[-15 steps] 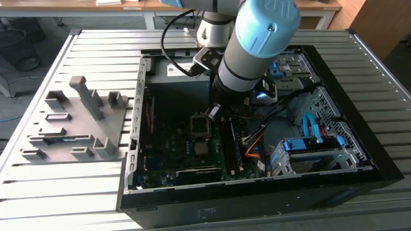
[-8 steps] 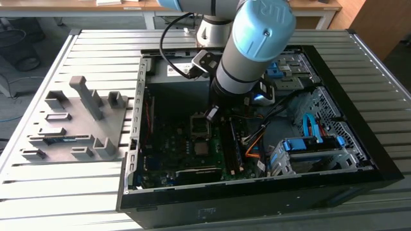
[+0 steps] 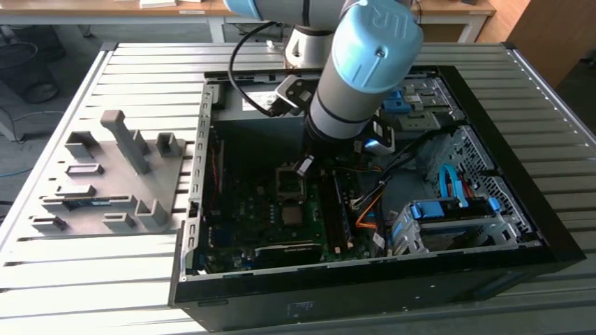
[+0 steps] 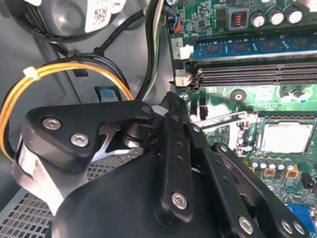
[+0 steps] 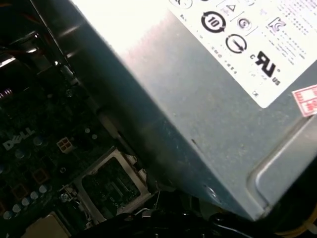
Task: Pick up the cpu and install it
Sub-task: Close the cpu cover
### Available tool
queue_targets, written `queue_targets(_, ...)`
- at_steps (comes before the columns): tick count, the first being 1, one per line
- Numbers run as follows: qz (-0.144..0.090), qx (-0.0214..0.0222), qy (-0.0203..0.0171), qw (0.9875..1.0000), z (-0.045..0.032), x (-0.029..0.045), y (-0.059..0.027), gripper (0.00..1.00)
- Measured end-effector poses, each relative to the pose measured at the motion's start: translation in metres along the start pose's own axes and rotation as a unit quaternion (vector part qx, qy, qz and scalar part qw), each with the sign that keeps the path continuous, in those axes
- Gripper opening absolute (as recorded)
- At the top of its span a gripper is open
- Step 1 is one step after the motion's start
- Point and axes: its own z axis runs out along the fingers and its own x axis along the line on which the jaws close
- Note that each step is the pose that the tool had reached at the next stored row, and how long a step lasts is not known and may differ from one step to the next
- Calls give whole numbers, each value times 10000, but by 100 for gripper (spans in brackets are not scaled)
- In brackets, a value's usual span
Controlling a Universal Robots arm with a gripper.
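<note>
The cpu (image 4: 286, 136), a small square chip with a pale silver top, lies flat in the motherboard socket in the second wrist view, with the socket's metal bracket swung open and a thin lever (image 4: 223, 118) beside it. My gripper (image 4: 166, 104) hangs over the board a short way from the socket. Its black links meet at one tip, so it is shut, and I see nothing held between the fingers. In the exterior view the gripper (image 3: 303, 167) reaches down into the open computer case (image 3: 521, 230), just above the socket (image 3: 290, 184).
The grey power-supply box (image 5: 198, 99) looms close beside the wrist. Yellow and black cables (image 4: 59, 69) run near the gripper, with memory slots (image 4: 257, 74) beyond. A drive cage with blue cables (image 3: 456, 209) occupies the exterior view's right; a grey fixture plate (image 3: 112, 181) lies outside the case.
</note>
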Motion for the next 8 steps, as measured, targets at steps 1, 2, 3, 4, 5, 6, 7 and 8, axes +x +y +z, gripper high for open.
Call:
queue_targets(1, 0, 0, 1, 10000, 1, 5, 5, 10)
queue_targets(2, 0, 1, 1, 10000, 2, 9, 11, 10)
queue_targets(3, 0, 1, 1, 10000, 3, 13, 15, 10)
queue_targets(4, -1, 2, -2, 10000, 5, 19, 19, 10)
queue_targets(5, -3, 7, -6, 10000, 5, 25, 24, 10)
queue_targets(6, -5, 14, -11, 10000, 3, 31, 29, 10)
queue_targets(7, -8, 24, -19, 10000, -2, 38, 35, 10)
queue_targets(8, -12, 33, -26, 10000, -11, 42, 42, 10)
